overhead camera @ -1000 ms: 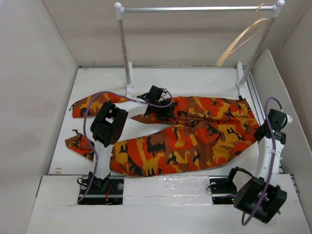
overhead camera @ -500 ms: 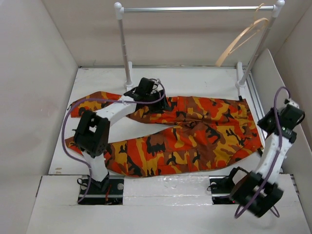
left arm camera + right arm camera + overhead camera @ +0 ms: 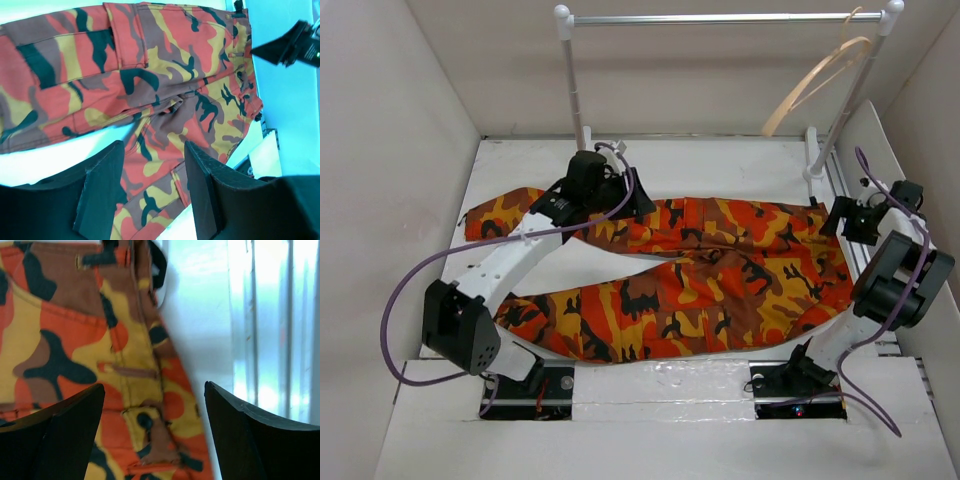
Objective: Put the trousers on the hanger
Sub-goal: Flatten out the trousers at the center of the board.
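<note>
White-posted clothes rail (image 3: 720, 18) stands far back on the white table (image 3: 720, 165) — perhaps a metal track (image 3: 833, 188) along its right edge.

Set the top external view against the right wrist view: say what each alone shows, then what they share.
Only the top external view shows the whole trousers laid flat with both legs, the wooden hanger hanging from the clothes rail, and the left pincer above the far leg. Only the right wrist view shows the waistband's belt loops and seams up close, framed by the right pincer with its fingers wide apart. Both show the camouflage waist end and the white table beside it.
</note>
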{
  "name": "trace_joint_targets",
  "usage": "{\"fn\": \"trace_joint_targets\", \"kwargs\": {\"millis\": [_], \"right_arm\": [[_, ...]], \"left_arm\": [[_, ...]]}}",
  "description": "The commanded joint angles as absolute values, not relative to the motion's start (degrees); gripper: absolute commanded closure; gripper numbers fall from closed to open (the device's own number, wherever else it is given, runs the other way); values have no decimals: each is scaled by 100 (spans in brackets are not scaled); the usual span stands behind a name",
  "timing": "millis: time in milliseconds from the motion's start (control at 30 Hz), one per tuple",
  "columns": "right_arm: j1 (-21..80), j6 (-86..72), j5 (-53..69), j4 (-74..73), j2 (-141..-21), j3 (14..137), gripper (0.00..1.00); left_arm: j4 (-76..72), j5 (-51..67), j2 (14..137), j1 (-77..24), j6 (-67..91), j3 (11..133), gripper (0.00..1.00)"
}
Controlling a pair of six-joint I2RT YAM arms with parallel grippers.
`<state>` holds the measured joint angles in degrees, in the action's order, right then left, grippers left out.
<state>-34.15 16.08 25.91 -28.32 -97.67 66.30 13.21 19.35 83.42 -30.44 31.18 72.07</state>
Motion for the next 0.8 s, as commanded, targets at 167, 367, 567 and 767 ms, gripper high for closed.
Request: {"fn": "trace_joint_targets", "kwargs": {"millis": [167,367,567,767], "right_arm": [[-3454,2276,2505,-2654,-10159,7346,13],[-3340,2276,2733,-2488,-10644,7330,15],[-3340,2074,3322,-2382,-10934,7453,49],[-3340,1767,3498,-2083,-10653,7418,100]], "left_arm": [[1274,1855,8112,-2962,2945,6715,52],[1424,1784,8349,-2708,2857,6855,53],[1626,1573,8622,-2602,2690,7145,53],[1494,1644,8745,-2602,2751,7023,53]]}}
